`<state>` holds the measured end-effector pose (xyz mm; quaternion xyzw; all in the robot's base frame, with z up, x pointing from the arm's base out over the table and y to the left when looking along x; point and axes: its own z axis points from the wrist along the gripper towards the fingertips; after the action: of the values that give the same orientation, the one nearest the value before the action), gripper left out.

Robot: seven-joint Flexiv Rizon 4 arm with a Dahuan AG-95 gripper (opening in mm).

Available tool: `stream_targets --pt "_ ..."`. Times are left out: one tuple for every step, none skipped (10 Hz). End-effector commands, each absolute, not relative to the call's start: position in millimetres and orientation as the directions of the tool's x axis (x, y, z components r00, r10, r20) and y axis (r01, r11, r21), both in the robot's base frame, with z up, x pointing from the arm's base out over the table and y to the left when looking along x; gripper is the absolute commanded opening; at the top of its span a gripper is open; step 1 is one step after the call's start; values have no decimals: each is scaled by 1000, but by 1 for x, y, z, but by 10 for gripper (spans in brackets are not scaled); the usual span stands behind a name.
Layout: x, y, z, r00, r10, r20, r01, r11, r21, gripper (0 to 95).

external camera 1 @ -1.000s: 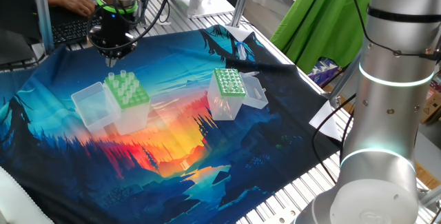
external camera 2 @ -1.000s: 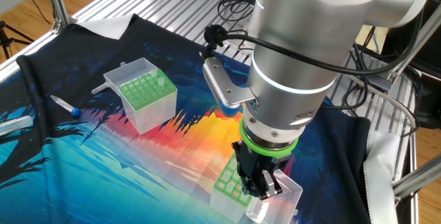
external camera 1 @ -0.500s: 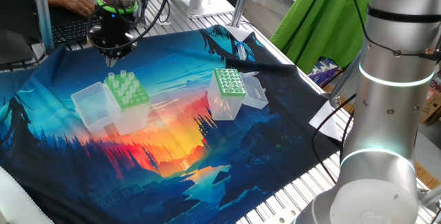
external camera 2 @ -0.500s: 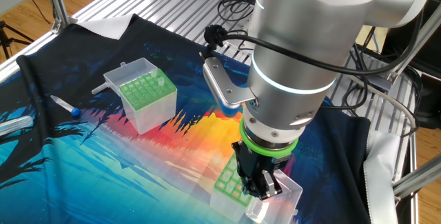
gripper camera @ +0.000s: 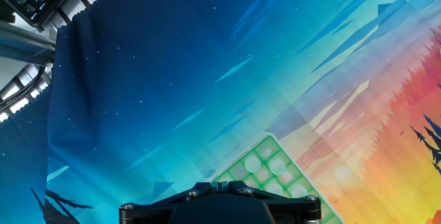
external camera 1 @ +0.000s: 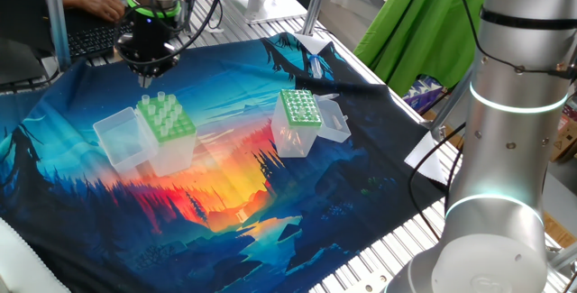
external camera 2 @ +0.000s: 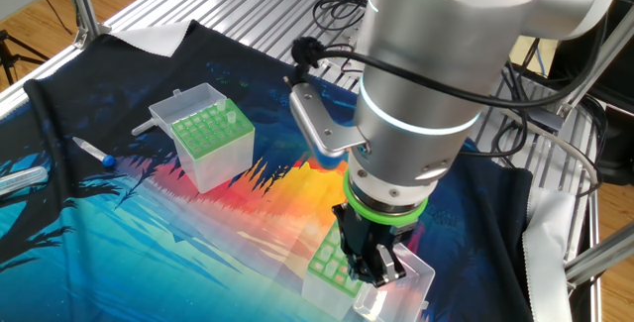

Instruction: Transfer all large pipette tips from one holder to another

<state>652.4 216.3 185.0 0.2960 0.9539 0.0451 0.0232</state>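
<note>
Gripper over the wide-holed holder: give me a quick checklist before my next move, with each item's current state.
1. Gripper pointing down above the far edge of the light-green holder: ok.
2. Jaws open for a pick: not ok, they are shut.
3. Tip in the grip: no; none shows between the fingers.
4. Large pipette tips standing upright in the light-green holder: ok.
5. Dark-green holder with its lid swung aside and its top uncovered: ok.
</note>
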Motion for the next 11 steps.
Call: stream_targets --pt "653 217 185 -858 512 35 512 853 101 0" --pt "653 217 185 -861 508 41 509 854 106 0" --pt "653 217 185 -862 504 42 506 856 108 0" --pt "653 217 185 -861 507 45 509 855 100 0" --pt "653 217 185 -861 507 48 509 855 96 0" --pt "654 217 184 -859 510 45 512 855 80 190" --pt "654 217 184 -858 511 44 513 855 73 190" --pt "654 218 184 -858 512 44 514 855 72 190" --pt "656 219 183 -854 519 43 521 852 63 190" --pt "658 220 181 -852 522 45 523 850 64 190" --pt "661 222 176 -850 525 45 527 848 63 190"
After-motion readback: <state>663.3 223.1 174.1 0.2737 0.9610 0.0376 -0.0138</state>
